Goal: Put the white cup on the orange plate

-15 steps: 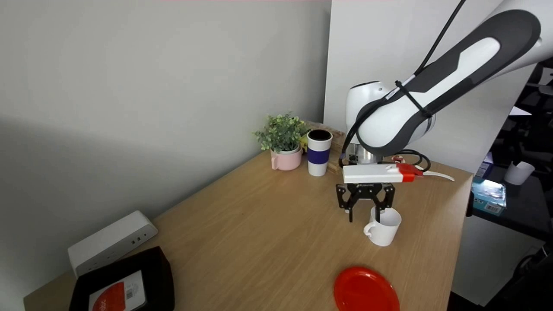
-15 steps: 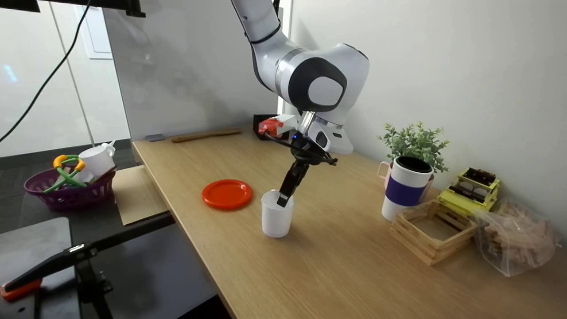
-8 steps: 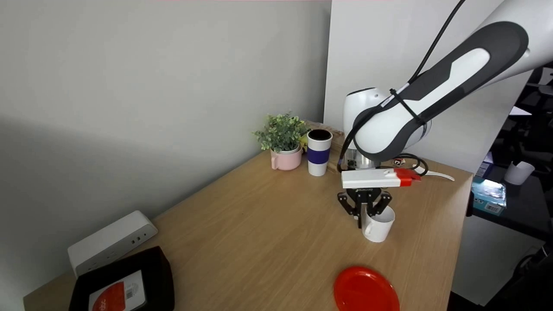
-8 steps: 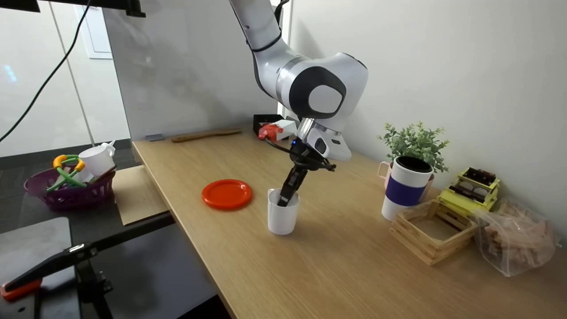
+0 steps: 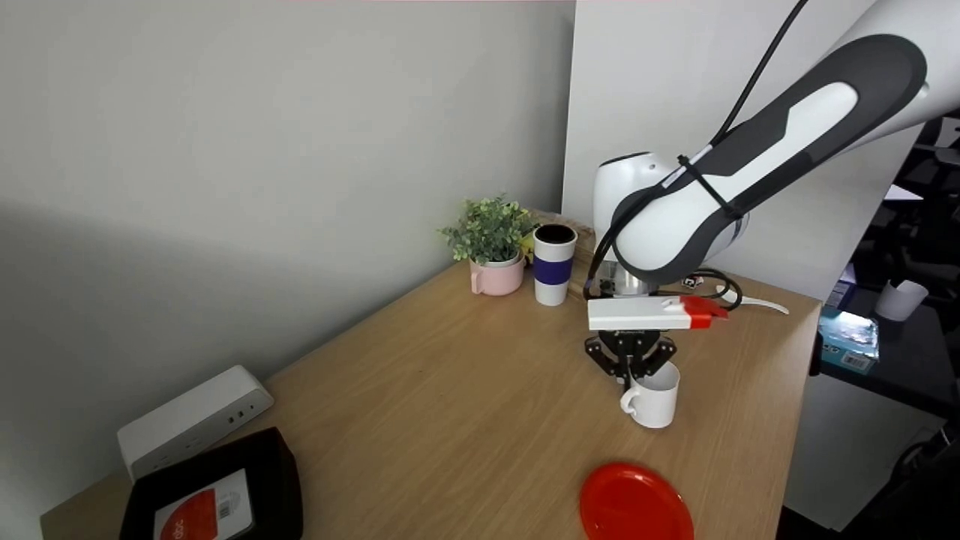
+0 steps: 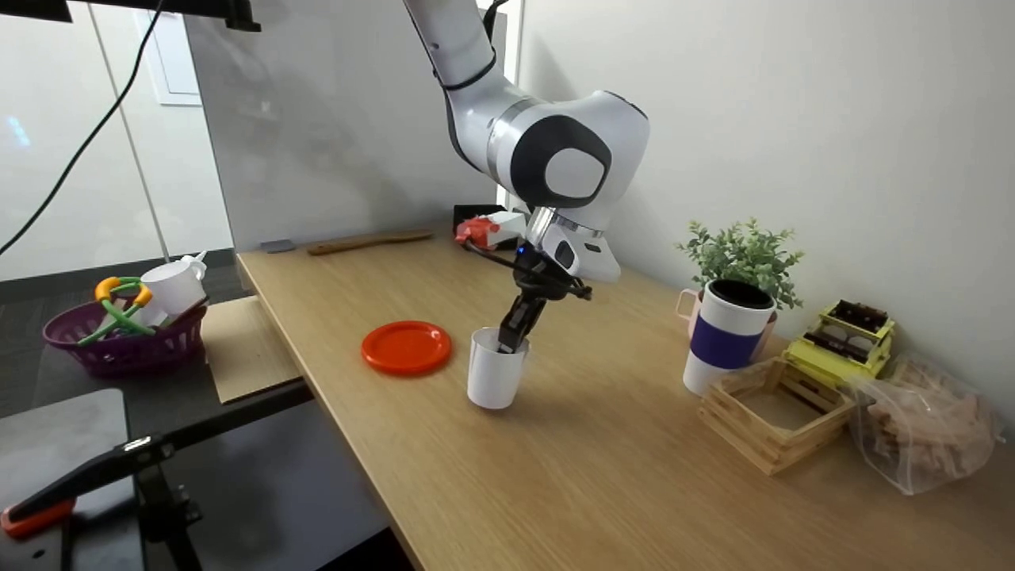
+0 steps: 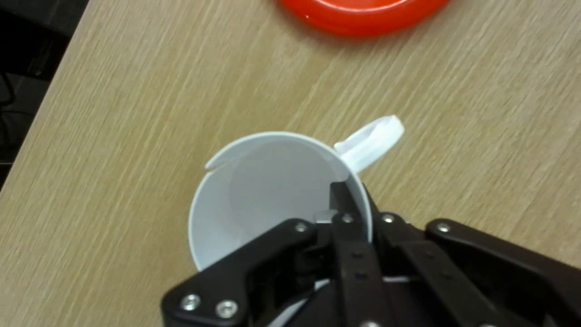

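Note:
The white cup (image 5: pixel 654 406) stands on or just above the wooden table, and I cannot tell whether its base touches. It leans slightly in an exterior view (image 6: pixel 493 379). My gripper (image 7: pixel 356 197) is shut on the cup's wall close to the handle (image 7: pixel 371 141). One finger (image 7: pixel 341 193) reaches inside the cup, while the outer one is mostly hidden behind the rim. From outside, the gripper (image 5: pixel 628 379) comes down at the cup's edge. The orange plate (image 6: pixel 406 349), flat and red-orange, lies a short way from the cup and shows partly in the wrist view (image 7: pixel 363 25).
A tall white tumbler with a dark blue band (image 6: pixel 725 341) and a plant in a pink mug (image 5: pixel 498 277) stand by the wall. Nearby are a wooden crate (image 6: pixel 773 452) and a bag (image 6: pixel 924 436). A black tray (image 5: pixel 289 480) lies far off. The table edge runs near the cup.
A second ago the jaws stood wide with one finger inside the cup. They have closed on its wall, and the cup has shifted slightly and tipped a little.

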Controlling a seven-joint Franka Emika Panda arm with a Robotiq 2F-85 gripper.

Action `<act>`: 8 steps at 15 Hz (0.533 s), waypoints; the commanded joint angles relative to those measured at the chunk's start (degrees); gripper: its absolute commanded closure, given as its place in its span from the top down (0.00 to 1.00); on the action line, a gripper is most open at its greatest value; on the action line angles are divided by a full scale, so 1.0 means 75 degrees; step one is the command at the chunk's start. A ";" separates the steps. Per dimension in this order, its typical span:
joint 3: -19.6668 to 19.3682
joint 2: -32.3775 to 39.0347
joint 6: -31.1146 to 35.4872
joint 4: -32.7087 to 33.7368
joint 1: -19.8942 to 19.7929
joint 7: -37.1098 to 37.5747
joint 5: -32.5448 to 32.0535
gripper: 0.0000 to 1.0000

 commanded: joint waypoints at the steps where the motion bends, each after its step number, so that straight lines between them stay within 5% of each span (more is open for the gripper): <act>1: -0.0131 -0.0379 0.0314 -0.0497 0.0231 0.0390 -0.0182 0.01; 8: -0.0263 -0.0984 0.1029 -0.1329 0.0513 0.1168 -0.0517 0.01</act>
